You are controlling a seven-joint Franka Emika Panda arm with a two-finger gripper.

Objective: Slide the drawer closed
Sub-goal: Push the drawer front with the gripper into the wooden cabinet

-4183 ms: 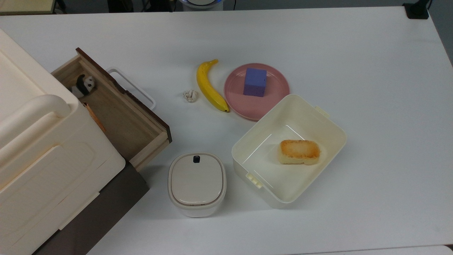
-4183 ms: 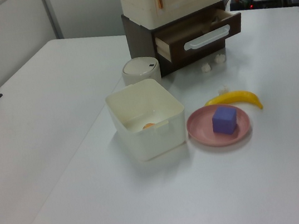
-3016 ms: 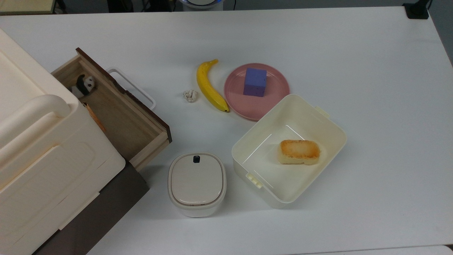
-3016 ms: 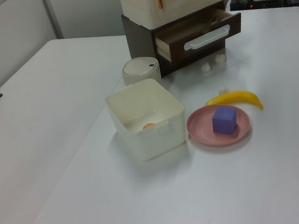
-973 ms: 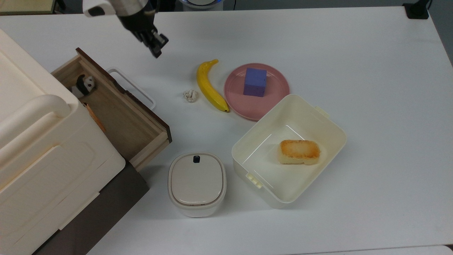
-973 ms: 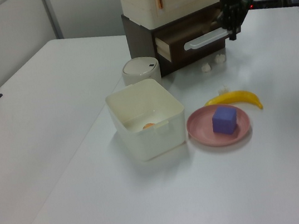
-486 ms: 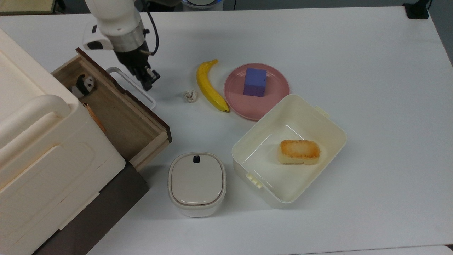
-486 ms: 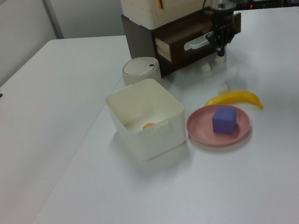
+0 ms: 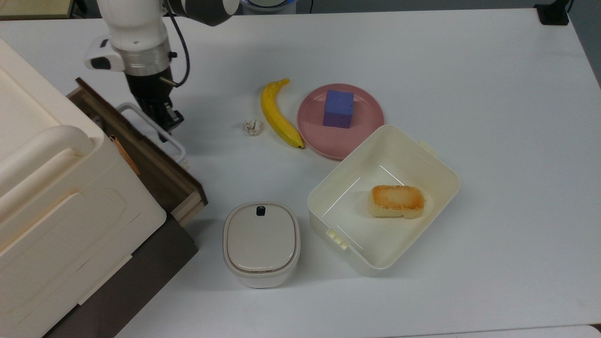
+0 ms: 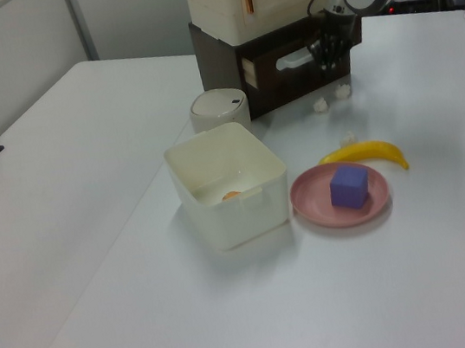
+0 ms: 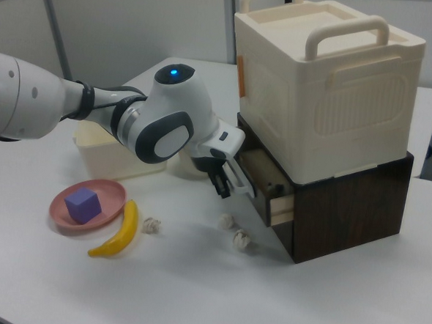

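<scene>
Drawer (image 9: 155, 159) pushed partway into the cabinet since half a second ago (front panel not yet flush), pincer (image 9: 165, 123) pressed against its white handle (image 9: 155, 129), grip state impossible to tell.

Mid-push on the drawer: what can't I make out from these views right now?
- Drawer inside: top view, hidden under the cream box above.
- Gripper contact with the white handle: top view, the arm covers it; left view, too small.
</scene>
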